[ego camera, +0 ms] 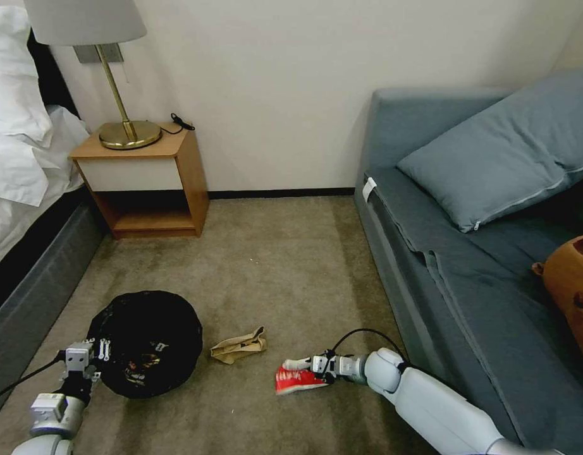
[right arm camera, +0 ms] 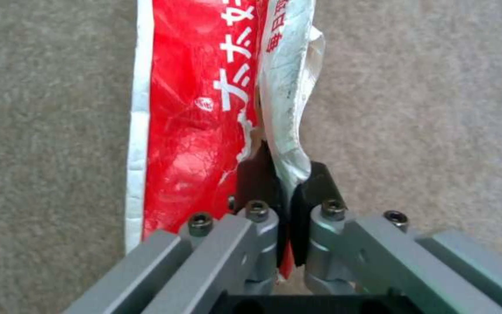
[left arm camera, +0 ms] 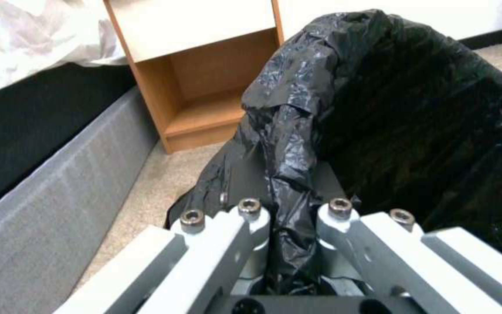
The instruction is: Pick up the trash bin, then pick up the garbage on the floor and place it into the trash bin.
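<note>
Carpet floor — right gripper [right arm camera: 283,192] pinches crinkly red-and-white packet [right arm camera: 198,113].

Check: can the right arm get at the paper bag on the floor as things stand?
Probably not yet. The right gripper is shut on the red packet. The paper bag lies on open carpet between it and the bin.

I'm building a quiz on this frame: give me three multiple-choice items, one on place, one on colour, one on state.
1. The tan paper bag lies: A) between the round black trash bin and the red-and-white packet B) on the sofa C) in the bin
2. The sofa is: A) brown B) blue-grey C) white
3. The right gripper is: A) open B) shut on the packet C) on the bin

A: carpet between them. B: head view. B: pads pinch it; left gripper clamps the liner.
</note>
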Available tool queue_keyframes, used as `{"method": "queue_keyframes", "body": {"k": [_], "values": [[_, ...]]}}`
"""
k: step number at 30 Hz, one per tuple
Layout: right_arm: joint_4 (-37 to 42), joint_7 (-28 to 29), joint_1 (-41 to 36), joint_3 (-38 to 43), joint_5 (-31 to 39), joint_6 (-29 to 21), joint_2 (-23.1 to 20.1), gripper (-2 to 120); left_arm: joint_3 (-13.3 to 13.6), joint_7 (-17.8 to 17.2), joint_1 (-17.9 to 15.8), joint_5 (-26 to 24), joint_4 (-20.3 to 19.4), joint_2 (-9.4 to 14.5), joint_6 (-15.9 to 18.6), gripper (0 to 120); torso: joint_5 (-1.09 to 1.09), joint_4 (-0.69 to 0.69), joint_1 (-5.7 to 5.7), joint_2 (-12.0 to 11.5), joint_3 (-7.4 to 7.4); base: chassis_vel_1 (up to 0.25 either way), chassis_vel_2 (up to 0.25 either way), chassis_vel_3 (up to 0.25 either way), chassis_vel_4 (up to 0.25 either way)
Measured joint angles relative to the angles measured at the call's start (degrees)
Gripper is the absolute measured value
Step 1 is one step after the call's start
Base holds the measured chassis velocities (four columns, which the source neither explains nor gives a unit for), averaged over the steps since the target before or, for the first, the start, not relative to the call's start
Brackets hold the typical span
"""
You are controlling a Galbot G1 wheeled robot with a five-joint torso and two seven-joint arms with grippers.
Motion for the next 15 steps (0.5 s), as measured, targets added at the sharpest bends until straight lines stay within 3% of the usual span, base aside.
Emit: {"method": "queue_keyframes", "body": {"k": [7,15], "values": [[1.3,-0.5,1.7,1.2,1.2,0.6,-1.9,0,0.3,0.0,-0.1,0.2,-1.1,-0.1,0.8,4,-0.01,-0.01,0.00,0.0,0.00,0.000,0.000,0.000,0.000],[5.4,-0.2,7.2,1.4,-2.0,1.9,-4.4,0,0.8,-0.1,-0.2,0.3,-2.6,0.1,2.3,4,-0.02,-0.01,0.00,0.0,0.01,0.000,0.000,0.000,0.000]]}}
